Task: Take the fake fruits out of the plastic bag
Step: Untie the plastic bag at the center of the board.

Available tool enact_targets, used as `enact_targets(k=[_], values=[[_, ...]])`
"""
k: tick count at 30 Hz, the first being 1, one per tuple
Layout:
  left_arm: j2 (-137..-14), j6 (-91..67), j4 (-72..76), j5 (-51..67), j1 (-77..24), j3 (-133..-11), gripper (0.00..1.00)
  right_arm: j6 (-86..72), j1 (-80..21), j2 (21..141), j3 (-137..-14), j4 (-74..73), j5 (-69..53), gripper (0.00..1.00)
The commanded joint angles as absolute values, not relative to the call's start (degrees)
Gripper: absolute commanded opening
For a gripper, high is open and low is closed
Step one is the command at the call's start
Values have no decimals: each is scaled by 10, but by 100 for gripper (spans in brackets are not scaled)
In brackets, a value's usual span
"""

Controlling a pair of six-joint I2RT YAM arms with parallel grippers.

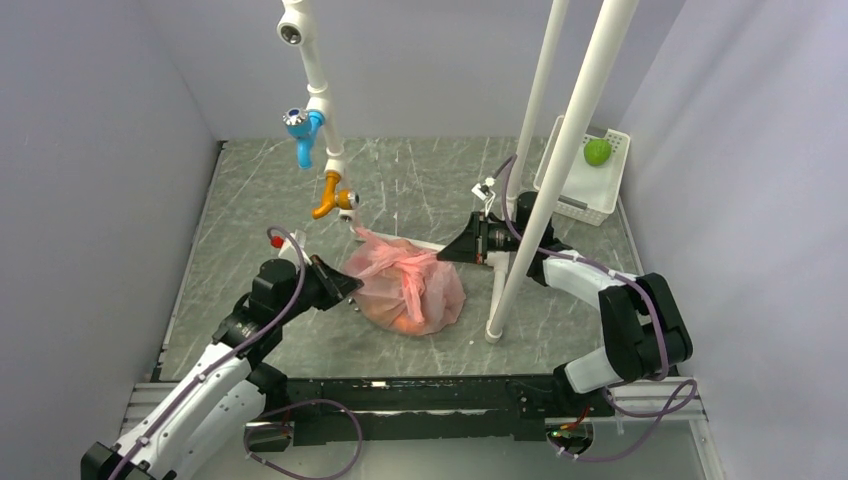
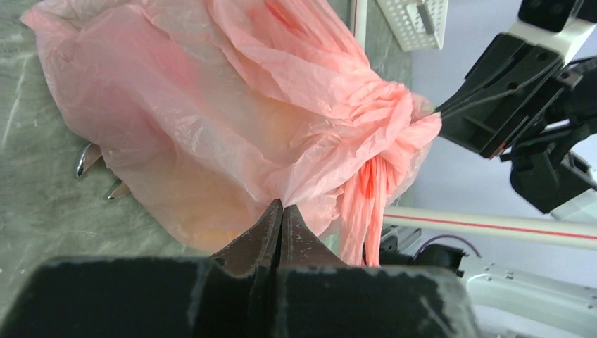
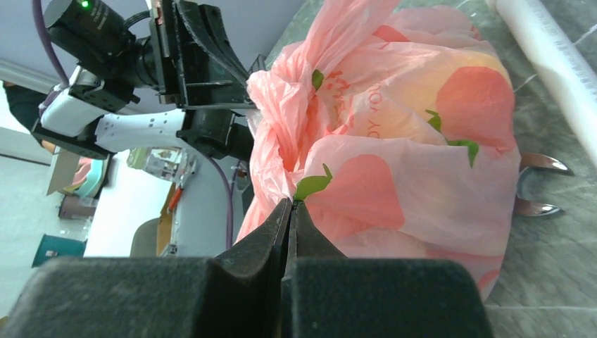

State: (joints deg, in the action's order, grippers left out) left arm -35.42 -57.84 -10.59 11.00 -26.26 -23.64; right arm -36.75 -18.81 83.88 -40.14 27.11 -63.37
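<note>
The pink plastic bag (image 1: 410,285) lies bunched in the middle of the table, its handles knotted on top (image 2: 394,113). The fake fruits show only as a dim orange glow through the film (image 1: 405,323). My left gripper (image 1: 352,287) is at the bag's left side, its jaws shut on a pinch of film (image 2: 281,205). My right gripper (image 1: 447,255) presses in from the right, shut on a fold of the bag's printed side (image 3: 292,203). The two grippers face each other across the bag.
A white slotted basket (image 1: 590,190) with a lime-green fruit (image 1: 597,152) stands at the back right. Two white poles (image 1: 540,190) rise just right of the bag. A pipe with blue and orange taps (image 1: 320,140) hangs behind it. Metal hooks (image 3: 538,163) poke out under the bag.
</note>
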Motion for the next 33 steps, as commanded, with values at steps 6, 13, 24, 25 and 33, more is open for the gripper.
enact_targets(k=[6,13,24,25,33], values=[[-370,-453,-78,179,-260,-291,62,-309,-233,820,-444,219,-646,0],[-441,-389,-140,149,-272,-365,73,-308,-258,847,-471,216,-673,0],[-496,-409,-99,122,-276,-366,69,-318,-265,837,-455,233,-674,0],[-496,-411,-99,119,-276,-364,66,-314,-266,835,-454,228,-672,0],[-501,-429,-38,178,-276,-306,65,-317,-265,834,-442,238,-664,0]])
